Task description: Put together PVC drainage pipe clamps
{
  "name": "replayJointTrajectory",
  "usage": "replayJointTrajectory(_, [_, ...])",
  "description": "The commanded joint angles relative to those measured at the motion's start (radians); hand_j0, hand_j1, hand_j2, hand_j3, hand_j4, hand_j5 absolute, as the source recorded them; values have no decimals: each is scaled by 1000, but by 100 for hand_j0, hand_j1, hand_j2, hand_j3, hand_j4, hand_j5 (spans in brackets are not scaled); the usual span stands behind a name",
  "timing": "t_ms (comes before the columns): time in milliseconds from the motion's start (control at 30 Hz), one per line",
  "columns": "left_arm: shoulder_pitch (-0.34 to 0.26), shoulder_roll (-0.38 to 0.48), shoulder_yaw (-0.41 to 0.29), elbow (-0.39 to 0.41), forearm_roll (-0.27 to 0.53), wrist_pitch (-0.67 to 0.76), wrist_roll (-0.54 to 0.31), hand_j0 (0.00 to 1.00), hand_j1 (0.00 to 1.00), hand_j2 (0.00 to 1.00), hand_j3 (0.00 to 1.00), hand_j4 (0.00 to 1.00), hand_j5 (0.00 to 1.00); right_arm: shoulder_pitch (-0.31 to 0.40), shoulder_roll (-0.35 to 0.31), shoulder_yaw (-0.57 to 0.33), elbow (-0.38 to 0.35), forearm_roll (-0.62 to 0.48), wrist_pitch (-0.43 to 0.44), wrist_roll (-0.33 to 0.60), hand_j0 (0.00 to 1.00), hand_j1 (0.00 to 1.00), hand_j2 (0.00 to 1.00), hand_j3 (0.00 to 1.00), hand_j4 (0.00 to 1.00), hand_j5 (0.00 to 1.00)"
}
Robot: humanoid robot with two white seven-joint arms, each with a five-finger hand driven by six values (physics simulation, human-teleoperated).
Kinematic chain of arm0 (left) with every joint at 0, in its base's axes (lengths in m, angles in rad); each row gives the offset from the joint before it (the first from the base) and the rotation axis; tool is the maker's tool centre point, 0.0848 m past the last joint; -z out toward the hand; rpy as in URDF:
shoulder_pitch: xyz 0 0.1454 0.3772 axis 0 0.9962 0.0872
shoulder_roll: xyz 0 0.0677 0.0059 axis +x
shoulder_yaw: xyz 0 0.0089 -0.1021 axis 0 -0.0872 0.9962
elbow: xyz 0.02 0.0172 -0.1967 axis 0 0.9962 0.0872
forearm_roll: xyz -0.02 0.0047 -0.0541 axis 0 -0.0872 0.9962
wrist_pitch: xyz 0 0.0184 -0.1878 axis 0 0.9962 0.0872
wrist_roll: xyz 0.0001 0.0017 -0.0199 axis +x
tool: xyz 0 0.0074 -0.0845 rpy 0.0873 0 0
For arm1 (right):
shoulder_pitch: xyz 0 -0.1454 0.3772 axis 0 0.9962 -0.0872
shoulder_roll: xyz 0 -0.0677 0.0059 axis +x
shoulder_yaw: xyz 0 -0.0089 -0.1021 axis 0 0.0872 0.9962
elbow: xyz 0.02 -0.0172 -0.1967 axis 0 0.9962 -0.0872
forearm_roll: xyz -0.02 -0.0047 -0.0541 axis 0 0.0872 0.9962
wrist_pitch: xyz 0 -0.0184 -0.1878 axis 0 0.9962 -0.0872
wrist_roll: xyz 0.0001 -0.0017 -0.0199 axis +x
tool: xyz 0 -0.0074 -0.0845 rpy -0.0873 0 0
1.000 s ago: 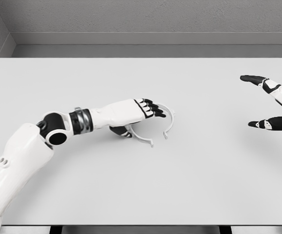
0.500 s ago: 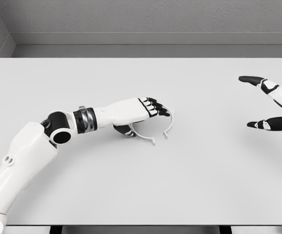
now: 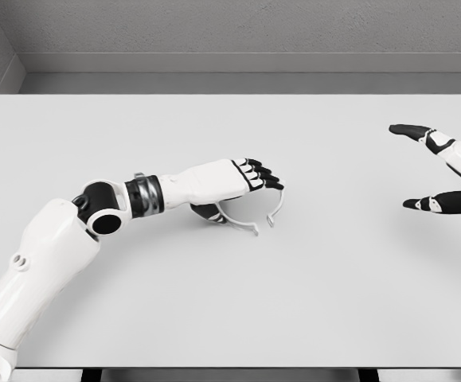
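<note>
The white pipe clamp (image 3: 255, 213) is seen lying flat near the middle of the worktop (image 3: 230, 302) — a thin open ring, its gap facing the front edge. The left hand (image 3: 234, 185) is laid over the clamp's left and rear arc, palm down, dark fingertips (image 3: 263, 177) curled past the rim and the thumb tucked under on the near side; contact looks likely, but a firm grasp cannot be confirmed from this angle. The left arm is stretched in from the front-left corner. The right hand (image 3: 445, 171) is held above the right edge, well apart from the clamp — fingers spread, thumb and index wide, nothing held.
</note>
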Motion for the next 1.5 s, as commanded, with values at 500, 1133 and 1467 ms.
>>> replayJointTrajectory(500, [-8,-20,1,8,0,2,1,100,100,100,100,100,100,0,1,2,-2,-8,3,0,100,100,100,100,100,100])
replayJointTrajectory(1133, [-21,-49,2,15,-23,2,1,100,100,100,100,100,100,0,-1,3,-1,-8,3,0,100,100,100,100,100,100])
replayJointTrajectory(1467, [-23,-49,8,23,-20,2,1,100,100,100,100,100,100,2,-1,3,-5,-8,3,-2,100,100,100,100,100,100])
